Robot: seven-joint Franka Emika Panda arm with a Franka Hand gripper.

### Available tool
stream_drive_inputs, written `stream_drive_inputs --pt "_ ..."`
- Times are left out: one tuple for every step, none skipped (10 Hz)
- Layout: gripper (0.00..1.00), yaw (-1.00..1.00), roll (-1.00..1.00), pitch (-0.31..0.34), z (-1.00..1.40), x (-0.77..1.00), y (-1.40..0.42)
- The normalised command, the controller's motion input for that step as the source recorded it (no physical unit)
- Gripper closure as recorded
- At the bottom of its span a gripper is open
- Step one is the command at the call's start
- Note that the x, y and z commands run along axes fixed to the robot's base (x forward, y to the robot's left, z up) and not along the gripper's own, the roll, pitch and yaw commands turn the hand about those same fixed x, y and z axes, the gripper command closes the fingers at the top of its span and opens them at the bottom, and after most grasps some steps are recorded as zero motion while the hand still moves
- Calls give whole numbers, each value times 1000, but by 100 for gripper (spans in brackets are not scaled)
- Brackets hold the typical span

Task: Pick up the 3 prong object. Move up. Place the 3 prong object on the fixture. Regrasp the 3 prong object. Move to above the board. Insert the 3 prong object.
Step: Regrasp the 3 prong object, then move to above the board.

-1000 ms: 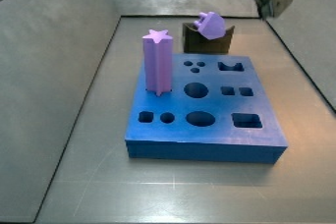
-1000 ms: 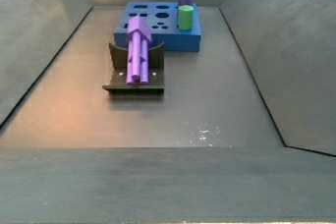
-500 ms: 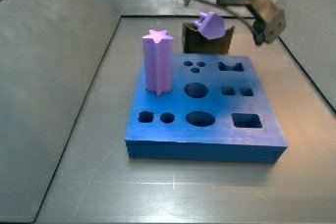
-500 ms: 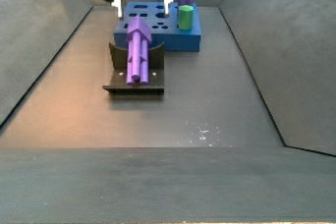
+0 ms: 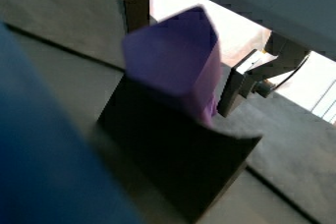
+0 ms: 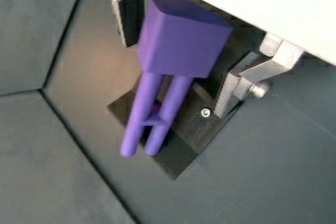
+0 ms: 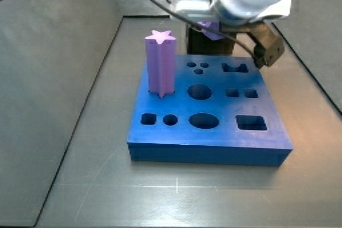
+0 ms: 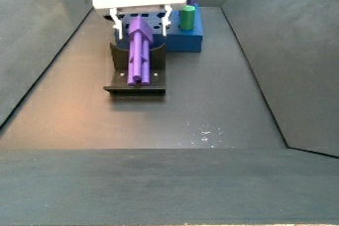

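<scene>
The purple 3 prong object [image 8: 139, 56] lies along the dark fixture [image 8: 135, 84], its forked end pointing away from the blue board [image 7: 214, 122]. My gripper [image 8: 143, 28] has come down over the object's blocky end. In both wrist views the silver fingers [image 6: 245, 75] stand on either side of the purple block [image 6: 182, 39], with a small gap at each side. The gripper [image 6: 184, 46] is open and straddles it. The two prongs [image 6: 148, 122] rest on the fixture [image 6: 184, 147]. In a side view the gripper [image 7: 223, 34] hides part of the object [image 7: 209, 28] and the fixture [image 7: 203, 44].
A tall purple star-topped post [image 7: 160, 60] stands in the board's left side. A green peg [image 8: 188, 17] stands in the board. Grey sloping walls [image 8: 54, 61] enclose the floor on both sides.
The gripper has come down from high above the back of the bin to the fixture, and its fingers now straddle the object's blocky end. The object has not moved.
</scene>
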Motion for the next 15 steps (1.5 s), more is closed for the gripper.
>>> stream_drive_inputs --pt "0 86 144 52 -305 306 -46" --pt "0 92 148 57 -187 288 -47" --pt "0 63 161 65 -93 236 -46" --pt "100 0 0 0 0 0 0" --pt "100 258 0 94 1000 12 -36" --pt "100 256 -4 94 1000 12 -37" --pt "100 220 -13 64 1000 13 -35" --pt "100 191 -12 31 1000 14 -33" --pt "100 152 -6 -6 1000 13 -33" --pt "100 133 -8 -20 1000 14 -32" --pt "100 79 -7 -31 1000 13 -30" --pt "100 58 -9 -31 1000 12 -29" --pt "100 28 -16 -21 1000 7 -26" --pt "100 11 -21 -15 1000 5 -23" --pt "100 -6 -21 2 1000 -3 -20"
